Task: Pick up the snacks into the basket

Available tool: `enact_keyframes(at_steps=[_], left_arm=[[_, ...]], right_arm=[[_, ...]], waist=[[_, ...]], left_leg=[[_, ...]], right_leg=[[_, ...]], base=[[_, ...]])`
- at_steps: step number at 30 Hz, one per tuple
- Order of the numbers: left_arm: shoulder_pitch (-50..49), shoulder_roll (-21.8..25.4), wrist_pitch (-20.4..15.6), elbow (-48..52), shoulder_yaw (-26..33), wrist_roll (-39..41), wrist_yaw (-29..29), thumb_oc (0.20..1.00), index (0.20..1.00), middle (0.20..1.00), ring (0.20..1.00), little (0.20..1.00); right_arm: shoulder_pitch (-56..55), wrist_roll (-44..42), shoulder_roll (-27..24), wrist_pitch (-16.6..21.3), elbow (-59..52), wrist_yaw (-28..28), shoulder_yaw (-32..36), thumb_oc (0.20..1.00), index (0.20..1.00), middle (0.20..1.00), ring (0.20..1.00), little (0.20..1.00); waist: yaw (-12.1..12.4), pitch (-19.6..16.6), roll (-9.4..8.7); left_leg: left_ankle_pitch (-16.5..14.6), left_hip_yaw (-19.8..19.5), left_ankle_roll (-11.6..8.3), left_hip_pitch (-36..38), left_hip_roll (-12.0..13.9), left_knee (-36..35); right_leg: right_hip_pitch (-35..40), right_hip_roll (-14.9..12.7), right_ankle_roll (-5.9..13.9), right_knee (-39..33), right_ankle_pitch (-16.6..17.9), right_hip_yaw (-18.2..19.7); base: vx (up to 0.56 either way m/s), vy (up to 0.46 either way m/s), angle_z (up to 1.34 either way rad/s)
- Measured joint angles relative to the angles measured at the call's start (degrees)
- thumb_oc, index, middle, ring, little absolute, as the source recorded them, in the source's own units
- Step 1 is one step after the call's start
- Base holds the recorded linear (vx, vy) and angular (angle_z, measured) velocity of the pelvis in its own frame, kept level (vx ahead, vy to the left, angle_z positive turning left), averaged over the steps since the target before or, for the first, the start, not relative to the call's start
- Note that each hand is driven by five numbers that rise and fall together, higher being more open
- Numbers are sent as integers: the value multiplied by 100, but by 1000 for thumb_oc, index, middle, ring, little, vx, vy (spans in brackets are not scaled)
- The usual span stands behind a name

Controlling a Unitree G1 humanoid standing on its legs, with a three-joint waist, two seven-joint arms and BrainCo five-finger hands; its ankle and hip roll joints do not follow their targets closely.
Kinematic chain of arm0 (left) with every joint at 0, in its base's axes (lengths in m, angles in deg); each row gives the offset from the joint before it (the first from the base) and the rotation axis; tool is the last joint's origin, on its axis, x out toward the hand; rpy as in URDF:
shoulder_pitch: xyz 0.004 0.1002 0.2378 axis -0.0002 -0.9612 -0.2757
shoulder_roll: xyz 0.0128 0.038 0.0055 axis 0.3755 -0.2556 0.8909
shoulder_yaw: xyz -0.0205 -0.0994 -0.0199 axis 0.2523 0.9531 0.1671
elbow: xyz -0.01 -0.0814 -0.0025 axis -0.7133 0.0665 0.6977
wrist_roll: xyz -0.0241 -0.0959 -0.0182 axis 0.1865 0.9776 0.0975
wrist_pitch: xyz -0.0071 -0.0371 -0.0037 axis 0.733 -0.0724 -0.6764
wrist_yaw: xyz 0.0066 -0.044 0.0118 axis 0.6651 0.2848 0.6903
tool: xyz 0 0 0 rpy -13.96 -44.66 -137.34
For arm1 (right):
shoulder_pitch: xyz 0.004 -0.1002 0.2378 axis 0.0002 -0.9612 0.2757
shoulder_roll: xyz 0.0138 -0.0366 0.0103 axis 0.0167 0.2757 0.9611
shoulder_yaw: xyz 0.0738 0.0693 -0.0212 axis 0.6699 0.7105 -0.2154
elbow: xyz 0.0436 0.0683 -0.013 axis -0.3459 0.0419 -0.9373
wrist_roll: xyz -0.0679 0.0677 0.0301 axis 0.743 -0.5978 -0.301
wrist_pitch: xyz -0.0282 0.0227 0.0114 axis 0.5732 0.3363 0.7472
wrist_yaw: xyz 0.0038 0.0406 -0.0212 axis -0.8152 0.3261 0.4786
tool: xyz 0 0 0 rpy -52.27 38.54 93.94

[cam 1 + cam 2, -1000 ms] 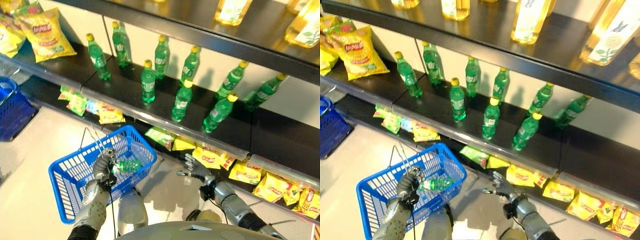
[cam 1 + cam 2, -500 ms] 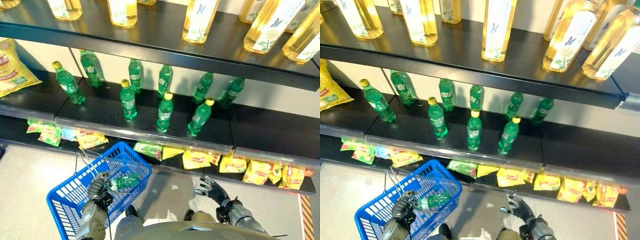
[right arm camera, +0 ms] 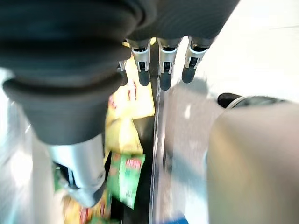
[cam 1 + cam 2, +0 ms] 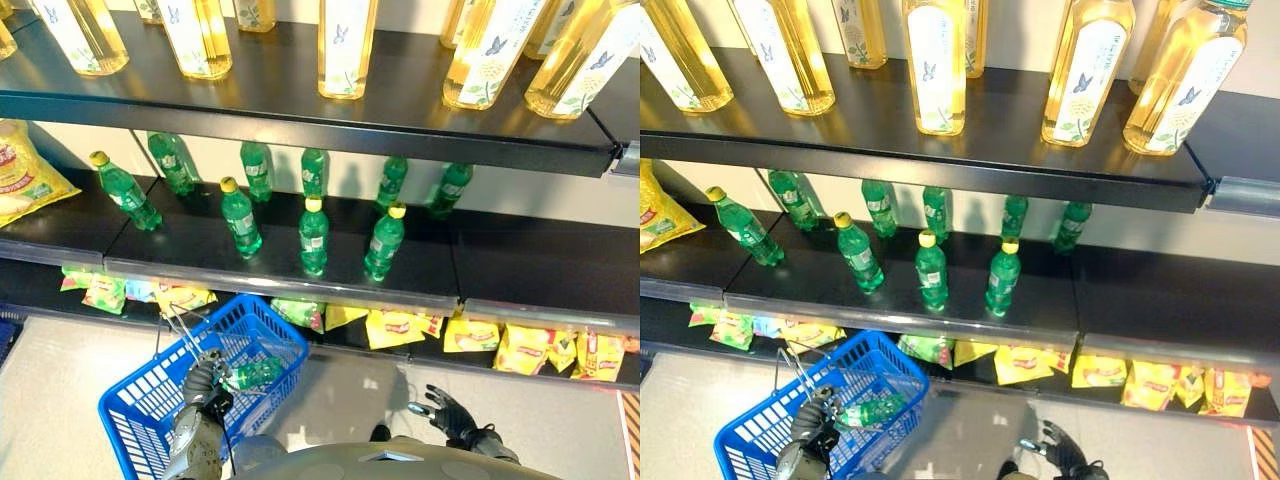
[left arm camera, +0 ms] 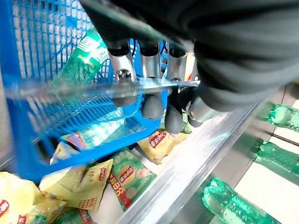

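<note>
Bottom-shelf snacks (image 4: 392, 327) well beyond empty right robot hand (image 4: 446, 414).

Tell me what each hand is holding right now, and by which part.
The left hand has its fingers curled round the blue basket's wire handle. The right hand is open and holds nothing.

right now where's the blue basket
In the left eye view the blue basket hangs at lower left, below the green-bottle shelf, its wire handle gripped by the left hand; a green bottle lies inside.
</note>
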Motion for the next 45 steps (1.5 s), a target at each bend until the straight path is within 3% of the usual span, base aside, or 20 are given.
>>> enact_keyframes(at_steps=[2, 3, 6, 9, 13, 14, 15, 16, 18, 20, 21, 29, 31, 33, 35, 38, 39, 40, 43, 45], left_arm=[[79, -141, -7, 5, -111, 12, 66, 200, 200, 200, 200, 200], [128, -79, -4, -5, -100, 14, 107, 200, 200, 200, 200, 200], [116, 322, 15, -15, -156, 14, 175, 200, 200, 200, 200, 200], [42, 281, 9, -22, -193, 7, 147, 200, 200, 200, 200, 200], [44, 348, -12, 30, -170, -182, 88, 200, 200, 200, 200, 200], [54, 321, -6, 34, -178, -215, 88, 200, 200, 200, 200, 200], [39, 289, -21, 38, -166, -218, 81, 200, 200, 200, 200, 200], [57, 378, -21, 37, -119, -218, 77, 200, 200, 200, 200, 200], [47, 267, -18, 28, 42, -219, 76, 200, 200, 200, 200, 200], [39, 282, -14, 21, 163, -216, 80, 200, 200, 200, 200, 200], [49, 222, 3, -4, 189, -213, 87, 200, 200, 200, 200, 200], [-8, 112, -11, 47, 214, -210, 52, 200, 200, 200, 200, 200], [46, 88, 0, 31, 195, -210, 53, 200, 200, 200, 200, 200], [50, 26, -6, 28, 162, -212, 53, 200, 200, 200, 200, 200], [69, 58, 22, 25, -84, -340, -17, 200, 200, 200, 200, 200], [16, -229, 24, 13, -210, -278, 69, 200, 200, 200, 200, 200], [13, -259, 25, 12, -212, -234, 79, 200, 200, 200, 200, 200], [53, -215, 28, 13, -210, -203, 100, 200, 200, 200, 200, 200], [41, 26, 27, 13, -229, -200, 100, 200, 200, 200, 200, 200], [-1, 108, 28, 13, -227, -208, 98, 200, 200, 200, 200, 200]], right_arm=[[-39, -164, -189, 2, 59, -117, 153, 1000, 1000, 1000, 1000, 1000], [-23, -204, -53, 4, 271, -188, 242, 1000, 1000, 1000, 1000, 1000], [-19, -265, 551, -3, 355, -230, 589, 1000, 1000, 1000, 1000, 1000], [89, -282, 532, 11, 435, -323, 811, 1000, 1000, 1000, 1000, 1000], [120, -314, 415, 102, 362, -455, 893, 1000, 1000, 1000, 1000, 1000], [33, -317, 387, 103, 257, -444, 906, 1000, 1000, 1000, 1000, 1000], [112, -321, 398, 127, 260, -424, 902, 1000, 1000, 1000, 1000, 1000], [186, -321, 462, 112, 271, -408, 770, 1000, 1000, 1000, 1000, 1000], [287, -327, 481, 106, 305, -332, 539, 1000, 1000, 1000, 1000, 1000], [300, -333, 493, 119, 293, -251, 451, 1000, 1000, 1000, 1000, 1000], [272, -374, 428, 118, 356, -222, 456, 1000, 1000, 1000, 1000, 1000], [299, -388, 333, 118, 305, -203, 325, 1000, 1000, 1000, 1000, 1000], [445, -385, 370, 101, 309, -206, 348, 1000, 1000, 1000, 1000, 1000], [332, -386, 407, 109, 262, -215, 377, 1000, 1000, 1000, 1000, 1000], [334, -383, 348, 113, 246, -216, 370, 1000, 1000, 1000, 1000, 1000], [174, -382, 145, 113, 239, -226, 365, 1000, 1000, 1000, 1000, 1000], [142, -381, 117, 113, 281, -242, 376, 1000, 1000, 1000, 1000, 1000], [56, -376, 170, 106, 309, -270, 410, 1000, 1000, 1000, 1000, 1000], [-27, -370, 503, 95, 465, -296, 503, 1000, 1000, 1000, 1000, 1000], [168, -369, 525, 94, 551, -384, 545, 1000, 1000, 1000, 1000, 1000]], waist=[[-8, 7, 230], [-106, 1, 52], [-84, 59, -529], [-70, 131, -529], [68, 291, -257], [33, 313, -177], [37, 352, -79], [41, 372, -40], [26, 389, -76], [-8, 405, -89], [0, 397, -163], [55, 406, -141], [45, 436, -438], [48, 346, -489], [43, 320, -405], [-94, 174, 30], [-113, 156, 115], [-221, 126, 50], [-217, -15, -368], [-105, 4, -410]], left_leg=[[65, -256, -129, 81, -165, -51], [-205, -277, -546, 85, -479, -173], [-371, -101, -274, 149, -1290, -122], [-662, 174, 139, 406, -1921, -150], [-840, 215, 562, 569, -2295, -360], [-821, 118, 650, 593, -2313, -396], [-807, 31, 666, 661, -2200, -458], [-740, -1, 603, 642, -1958, -468], [-712, -103, 564, 665, -1832, -530], [-698, -329, 531, 667, -1744, -525], [-712, -379, 519, 729, -1896, -527], [-765, -262, 436, 746, -1903, -176], [-885, -277, 361, 353, -1863, 430], [-750, -172, 101, 265, -1179, 194], [-661, -164, 154, 262, -651, 144], [-221, -112, 418, 263, -532, -33], [-332, -92, 268, 285, -566, -109], [-453, -97, -200, 385, -871, -255], [-503, 62, 5, 460, -1600, -447], [-624, 307, 241, 600, -1994, -535]], right_leg=[[-128, -282, 346, 320, -10, 42], [-144, -644, 600, 343, 44, 114], [-5, -1330, 686, 33, 625, 273], [-170, -1913, 414, 130, 1594, 252], [-389, -2158, 23, 188, 2673, -51], [-525, -2067, 257, 533, 2449, -36], [-756, -1727, 750, 1158, 1627, 155], [-907, -1010, 353, 1990, 404, 129], [-916, 54, -59, 1848, -488, 242], [-700, 848, -231, 687, -406, 537], [-309, 978, -905, -37, -26, 520], [53, 923, -780, -360, -53, 457], [65, 613, -841, -345, -92, 645], [7, 596, -786, -314, -95, 625], [-34, 521, -644, -150, -139, 664], [-249, 394, -332, 213, -195, 623], [-248, 343, -232, 257, -196, 614], [-317, 53, 46, 427, -173, 565], [-328, -588, 395, 240, 119, 555], [-409, -935, 296, 157, 522, 522]], base=[[109, 351, 15], [164, 468, 34], [127, 573, 13], [62, 510, -24], [82, 461, -35], [58, 390, -14], [40, 259, -5], [55, 171, -4], [82, 159, 1], [53, 62, 13], [10, 41, 29], [31, 72, 16], [46, 299, 16], [54, 240, 1], [104, 322, -16], [138, 436, -7], [140, 488, 25], [139, 478, 35], [112, 526, 2], [103, 519, -51]])
